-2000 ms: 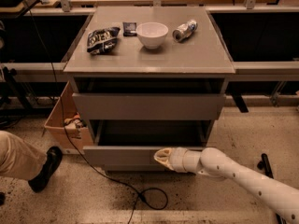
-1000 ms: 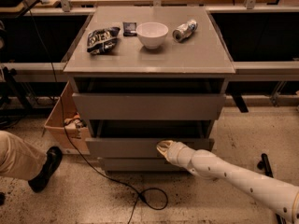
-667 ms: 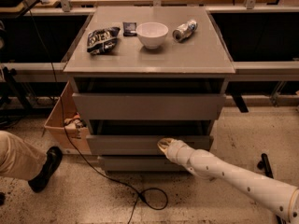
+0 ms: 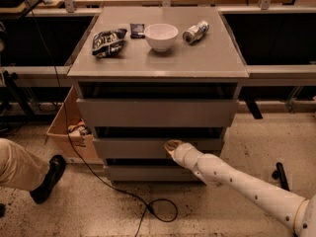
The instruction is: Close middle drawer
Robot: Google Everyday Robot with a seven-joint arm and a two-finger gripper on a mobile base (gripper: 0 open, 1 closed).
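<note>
The middle drawer point(image 4: 133, 147) is the second grey front of the cabinet, below the taller top front point(image 4: 157, 112) and above the lowest front point(image 4: 148, 173). It stands nearly flush with the cabinet, with only a thin dark gap above it. My gripper point(image 4: 172, 145) is at the end of the white arm that comes in from the lower right. Its tip rests against the middle drawer's front, a little right of centre.
On the cabinet top point(image 4: 217, 58) lie a chip bag point(image 4: 108, 41), a white bowl point(image 4: 161, 36), a small dark packet point(image 4: 137, 30) and a can on its side point(image 4: 195, 32). A cardboard box point(image 4: 66, 127), a person's leg and shoe point(image 4: 47, 179) and a floor cable point(image 4: 148, 206) are at the left and front.
The middle drawer has slid in from wide open to almost shut. My gripper has moved with it toward the cabinet, staying against its front.
</note>
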